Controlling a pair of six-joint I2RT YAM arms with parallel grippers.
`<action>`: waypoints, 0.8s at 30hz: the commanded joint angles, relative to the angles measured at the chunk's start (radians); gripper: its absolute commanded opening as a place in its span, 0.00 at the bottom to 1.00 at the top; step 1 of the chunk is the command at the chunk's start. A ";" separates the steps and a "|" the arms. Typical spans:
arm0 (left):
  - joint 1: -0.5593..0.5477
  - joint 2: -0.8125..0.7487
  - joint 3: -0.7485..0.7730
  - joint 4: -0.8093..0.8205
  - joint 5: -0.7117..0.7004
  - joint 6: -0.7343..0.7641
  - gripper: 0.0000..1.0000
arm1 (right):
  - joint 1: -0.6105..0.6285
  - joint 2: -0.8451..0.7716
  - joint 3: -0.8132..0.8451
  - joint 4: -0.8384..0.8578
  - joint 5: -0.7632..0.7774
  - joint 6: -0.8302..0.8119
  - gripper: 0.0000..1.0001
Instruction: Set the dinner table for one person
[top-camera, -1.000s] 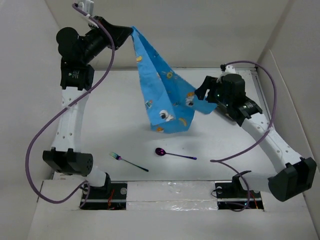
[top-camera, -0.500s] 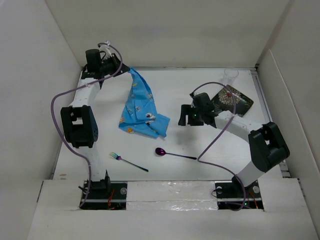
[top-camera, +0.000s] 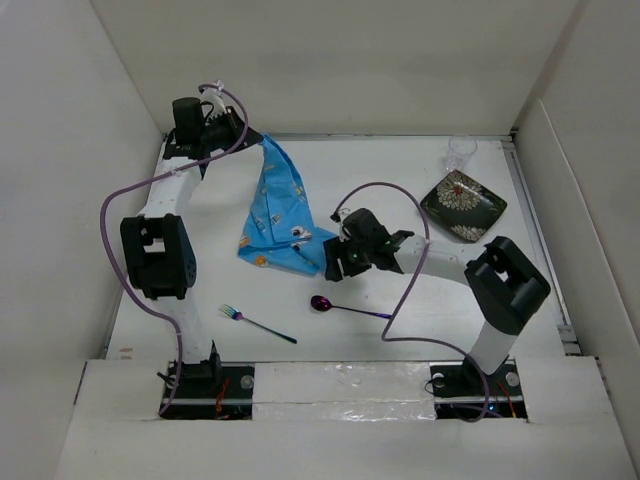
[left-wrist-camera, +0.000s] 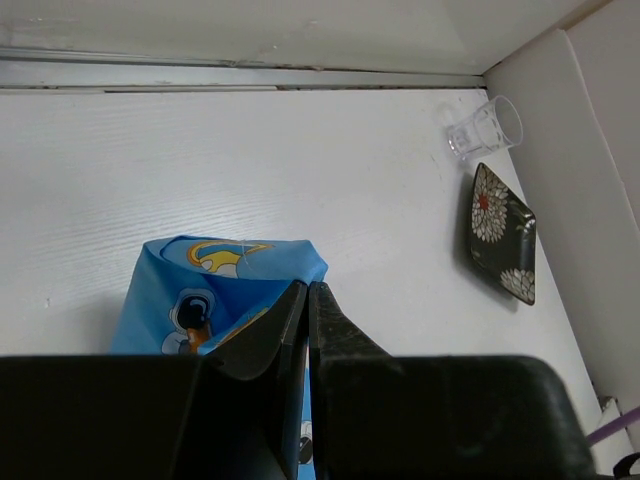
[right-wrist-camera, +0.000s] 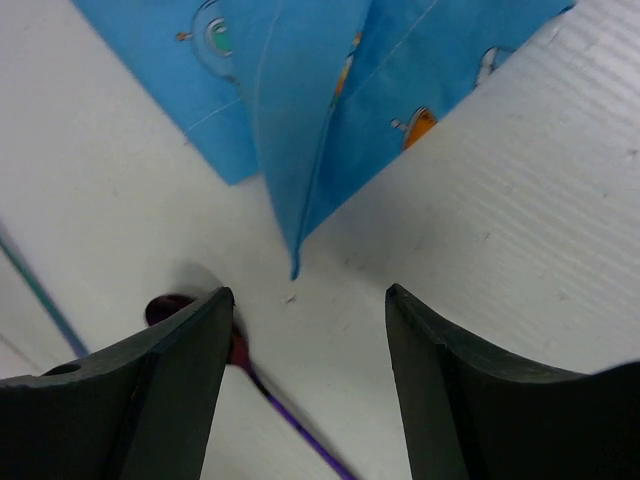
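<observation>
On the white dinner table (top-camera: 390, 185), the left gripper (top-camera: 255, 138) pinches the upper corner of the blue space-print placemat (top-camera: 280, 215). The right gripper (top-camera: 333, 262) hovers, fingers spread, above the placemat's near corner. One finger partly hides the purple spoon (right-wrist-camera: 172, 305).

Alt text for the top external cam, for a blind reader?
The left hand pinches one corner of a blue cartoon-print placemat, holding it up so the rest slumps crumpled on the white table. The open right hand hovers by its near corner; a fork and spoon lie in front, a dark floral plate and clear glass at far right.
</observation>
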 joint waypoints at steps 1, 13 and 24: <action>0.001 -0.072 -0.010 0.047 0.029 0.020 0.00 | 0.017 0.030 0.074 0.056 -0.004 -0.045 0.68; 0.001 -0.117 -0.031 0.039 0.033 0.013 0.00 | 0.026 0.126 0.218 0.027 0.128 -0.054 0.06; 0.001 -0.405 -0.024 0.054 -0.072 0.011 0.00 | 0.037 -0.410 0.518 -0.382 0.406 -0.157 0.00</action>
